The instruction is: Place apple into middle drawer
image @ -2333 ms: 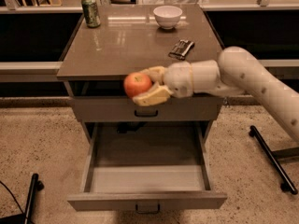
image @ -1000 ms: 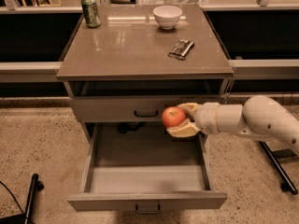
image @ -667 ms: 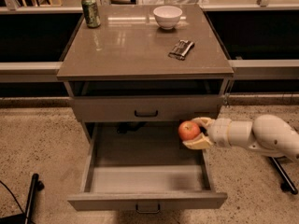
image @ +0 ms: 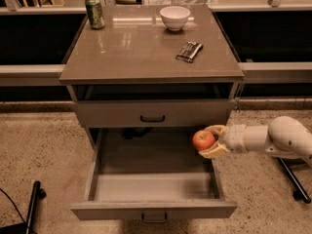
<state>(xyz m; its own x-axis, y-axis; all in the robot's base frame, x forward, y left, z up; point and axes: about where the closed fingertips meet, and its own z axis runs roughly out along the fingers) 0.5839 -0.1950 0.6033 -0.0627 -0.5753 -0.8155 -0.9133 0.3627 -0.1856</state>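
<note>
The round red-orange apple [image: 204,140] is held between the pale fingers of my gripper [image: 208,141], which is shut on it. My arm reaches in from the right. The apple hangs just above the right rear part of the middle drawer [image: 155,185], close to its right wall. That drawer is pulled fully out, with a pale grey bare floor and a small greyish handle [image: 155,219] on its front panel. Above it is a shut grey drawer front with a black handle [image: 152,118].
On the brown cabinet top [image: 131,52] stand a green can [image: 94,12] at back left, a white bowl [image: 175,17] at the back, and a dark packet [image: 189,51] towards the right. Black stand legs rest on the floor at right [image: 292,179] and at lower left [image: 32,204].
My gripper has carried the apple from in front of the upper cabinet down and to the right, and now holds it low at the open drawer's right side.
</note>
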